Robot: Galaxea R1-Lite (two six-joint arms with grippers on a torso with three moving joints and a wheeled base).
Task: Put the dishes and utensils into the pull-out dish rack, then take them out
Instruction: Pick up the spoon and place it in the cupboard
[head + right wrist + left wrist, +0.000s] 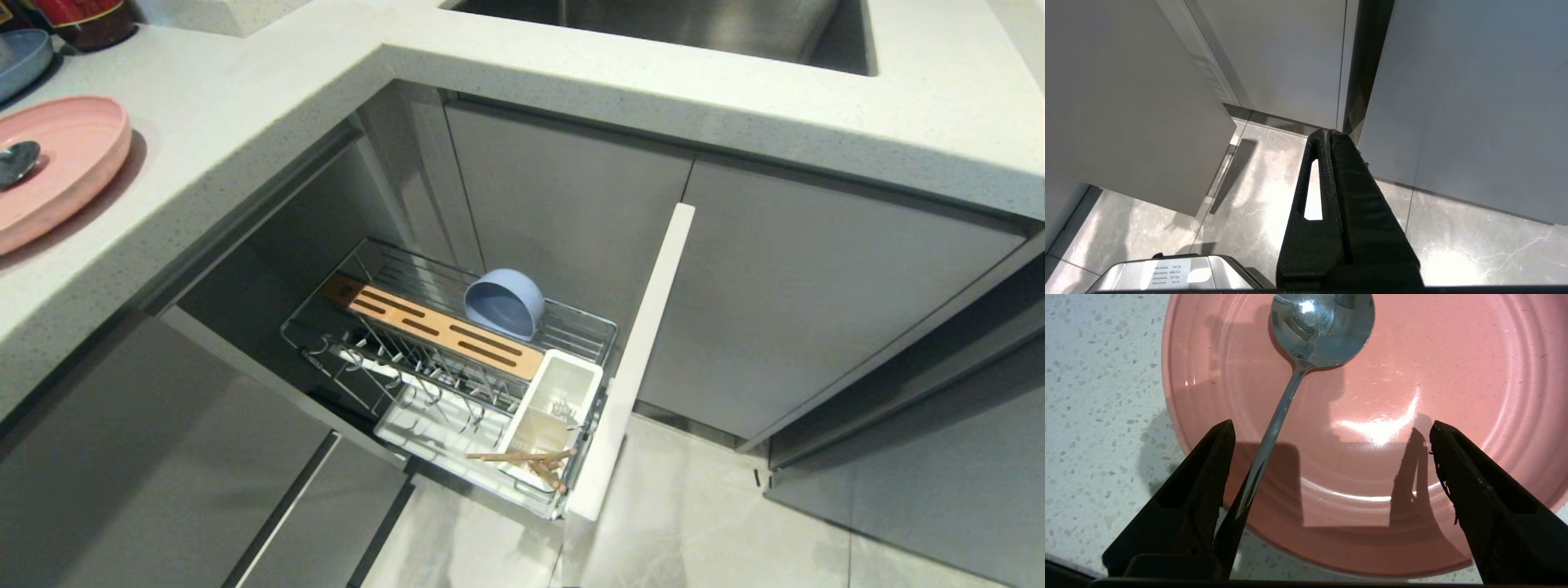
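The pink plate (65,171) (1453,375) lies on the counter at the far left, with the silver spoon (16,161) (1323,330) resting in it. My left gripper (1332,423) hovers open just over the plate's near rim. The spoon's handle runs close beside one of its fingers (1208,477) and is not clamped. Below the counter, the pull-out dish rack (584,327) stands drawn out. The blue bowl (504,304) leans on its side behind the wood strip (445,331). The chopsticks (531,459) lie across the white utensil box (563,392). My right gripper (1327,132) hangs shut above the floor, empty.
A blue-grey plate (20,61) and a dark jar (86,20) stand at the counter's far left corner. The sink (653,24) is at the back. The rack's pale front panel (641,351) juts out over the tiled floor (718,523) between grey cabinet fronts.
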